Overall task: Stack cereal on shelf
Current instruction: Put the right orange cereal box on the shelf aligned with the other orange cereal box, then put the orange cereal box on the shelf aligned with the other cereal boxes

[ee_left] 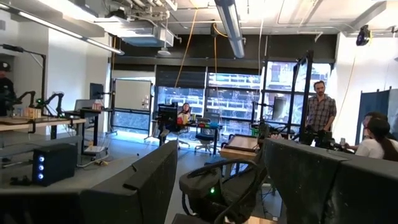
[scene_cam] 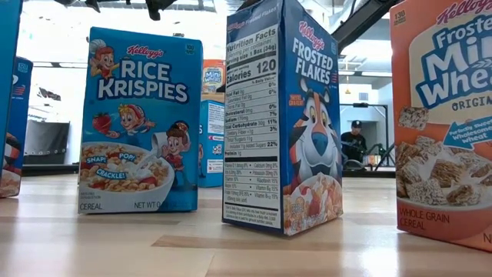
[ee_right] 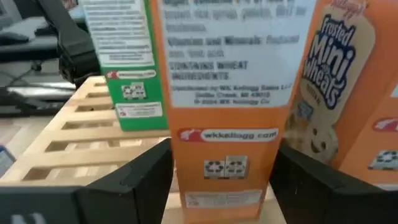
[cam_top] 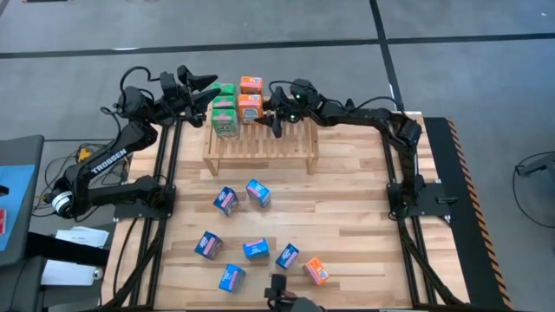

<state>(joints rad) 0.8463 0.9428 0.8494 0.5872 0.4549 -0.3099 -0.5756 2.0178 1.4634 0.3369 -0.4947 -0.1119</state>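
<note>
While seven cereal boxes (cam_top: 225, 201) sit loose on the table (cam_top: 355, 217), five stand on the shelf (cam_top: 260, 143); right gripper (cam_top: 277, 117) spread around an orange one (ee_right: 227, 93), left gripper (cam_top: 198, 87) parted, empty.

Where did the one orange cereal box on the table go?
In the high view, the orange box lies at the table's near edge, right of the blue boxes.

- The high view looks straight down on the whole table (cam_top: 347, 217), taking in both arms and the shelf (cam_top: 260, 143) at the far edge.
- The low view sits at tabletop height, very close to the loose cereal boxes (scene_cam: 142, 123), facing the room.
- The left wrist view faces out level into the room.
- The right wrist view looks closely at an orange box (ee_right: 230, 93) on the shelf slats (ee_right: 81, 134), shared with the high view.
</note>
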